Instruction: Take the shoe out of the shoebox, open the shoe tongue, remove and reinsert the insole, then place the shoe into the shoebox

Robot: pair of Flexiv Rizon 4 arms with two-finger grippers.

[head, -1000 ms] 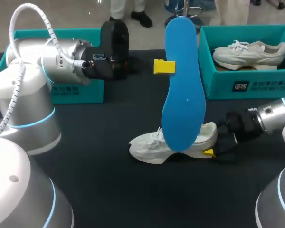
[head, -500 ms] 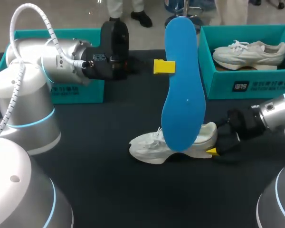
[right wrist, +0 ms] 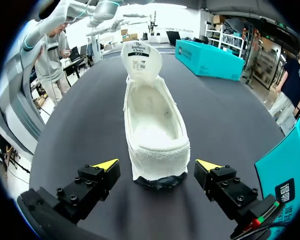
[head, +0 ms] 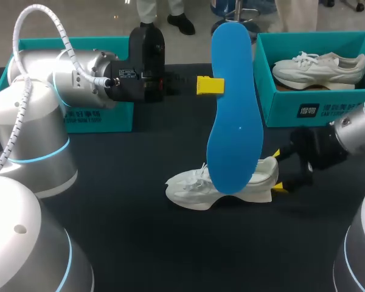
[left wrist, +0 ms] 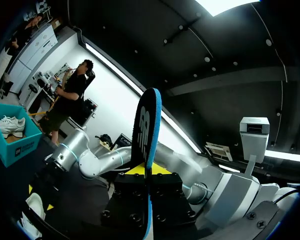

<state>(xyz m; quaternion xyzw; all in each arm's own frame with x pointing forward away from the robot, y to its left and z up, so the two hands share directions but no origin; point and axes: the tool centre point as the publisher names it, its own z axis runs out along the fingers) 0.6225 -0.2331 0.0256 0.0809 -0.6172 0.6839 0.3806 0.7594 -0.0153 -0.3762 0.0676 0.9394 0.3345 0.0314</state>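
Observation:
My left gripper (head: 210,85) is shut on a blue insole (head: 234,115) and holds it upright above the table's middle. In the left wrist view the insole (left wrist: 147,125) stands on edge, pinched at the left gripper (left wrist: 149,171). A white shoe (head: 222,182) lies on the black table under the insole, toe to the left, tongue pulled open. My right gripper (head: 278,170) is open at the shoe's heel. In the right wrist view the shoe (right wrist: 152,125) shows an empty inside, and its heel sits between the spread fingers of the right gripper (right wrist: 157,165) without touching them.
A teal shoebox (head: 316,109) at the back right holds a second white shoe (head: 319,67). Another teal shoebox (head: 79,118) stands at the back left, behind my left arm. The black table (head: 170,243) stretches bare toward the front.
My right gripper has lifted and shifted toward the back of the table, staying open at the shoe's heel. The left arm, the insole and the shoe have kept still.

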